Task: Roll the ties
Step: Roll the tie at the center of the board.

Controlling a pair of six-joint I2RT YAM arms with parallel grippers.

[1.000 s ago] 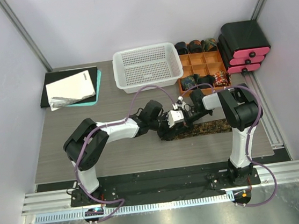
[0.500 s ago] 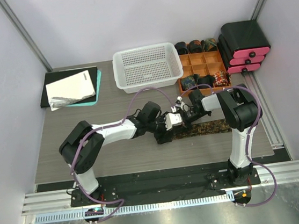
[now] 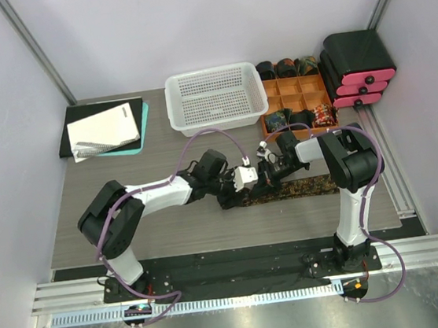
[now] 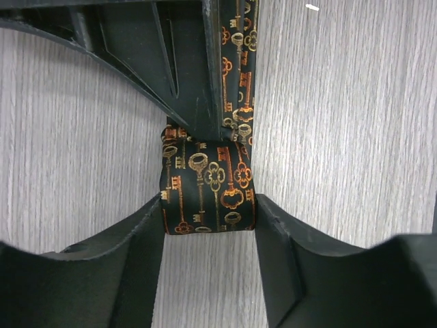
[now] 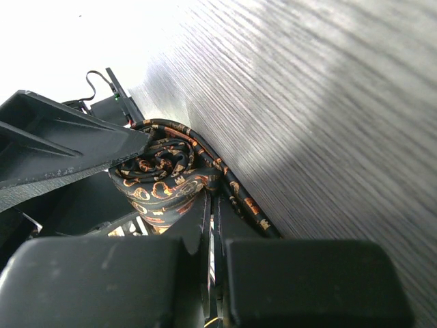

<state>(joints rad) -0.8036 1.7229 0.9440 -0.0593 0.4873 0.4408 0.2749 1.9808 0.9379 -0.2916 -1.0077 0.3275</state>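
A dark tie with an orange-gold key pattern lies flat along the table [image 3: 305, 188], and its left end is wound into a small roll [image 4: 207, 195]. My left gripper [image 4: 208, 213] has a finger against each side of that roll. My right gripper [image 5: 212, 195] is shut, its fingertips on the fabric at the edge of the roll [image 5: 160, 181]. The loose strip [image 5: 239, 195] runs off beside the right fingers. In the top view both grippers, the left [image 3: 240, 185] and the right [image 3: 270, 175], meet over the tie's left end.
A white mesh basket [image 3: 215, 97] stands at the back centre. Right of it is an orange compartment box [image 3: 297, 98] holding several rolled ties, then a black and pink case [image 3: 358, 65]. A notebook on a dark folder [image 3: 104, 129] lies at the back left.
My left gripper and forearm have shifted a little to the left along the tie, and the roll has moved with them. The right arm has barely moved.
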